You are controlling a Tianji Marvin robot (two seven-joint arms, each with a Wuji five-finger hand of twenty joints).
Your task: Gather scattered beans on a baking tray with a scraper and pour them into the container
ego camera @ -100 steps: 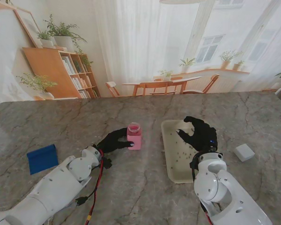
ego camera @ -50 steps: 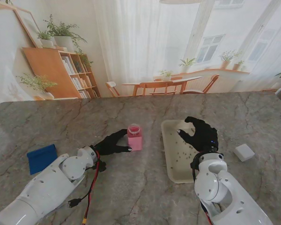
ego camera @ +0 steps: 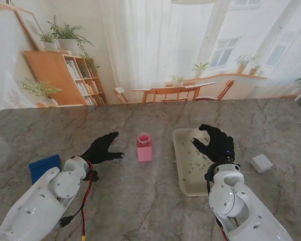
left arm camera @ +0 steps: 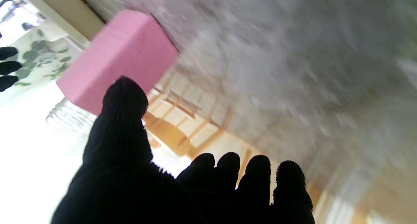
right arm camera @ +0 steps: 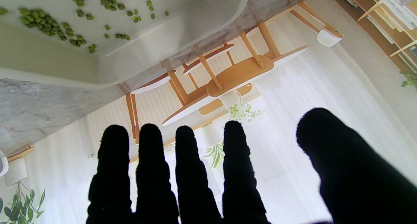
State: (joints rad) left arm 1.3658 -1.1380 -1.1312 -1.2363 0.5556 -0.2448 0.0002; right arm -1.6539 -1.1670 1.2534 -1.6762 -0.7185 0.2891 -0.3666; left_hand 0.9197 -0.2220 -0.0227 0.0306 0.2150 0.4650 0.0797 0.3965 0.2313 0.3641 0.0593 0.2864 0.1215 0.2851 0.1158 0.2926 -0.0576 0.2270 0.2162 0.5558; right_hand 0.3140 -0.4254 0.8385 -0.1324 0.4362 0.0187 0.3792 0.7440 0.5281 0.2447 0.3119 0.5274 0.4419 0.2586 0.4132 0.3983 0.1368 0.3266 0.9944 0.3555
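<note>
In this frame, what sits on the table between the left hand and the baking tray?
The pink container stands between the left hand and the baking tray, touching neither. The stand view shows this.

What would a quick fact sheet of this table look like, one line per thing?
left hand: open, holding nothing, apart from the container
right hand: open, over the tray
pink container: upright, between the hands
baking tray: right of the container
beans: green, scattered in the tray
blue scraper: flat on the table, far left, untouched
white block: right of the tray
</note>
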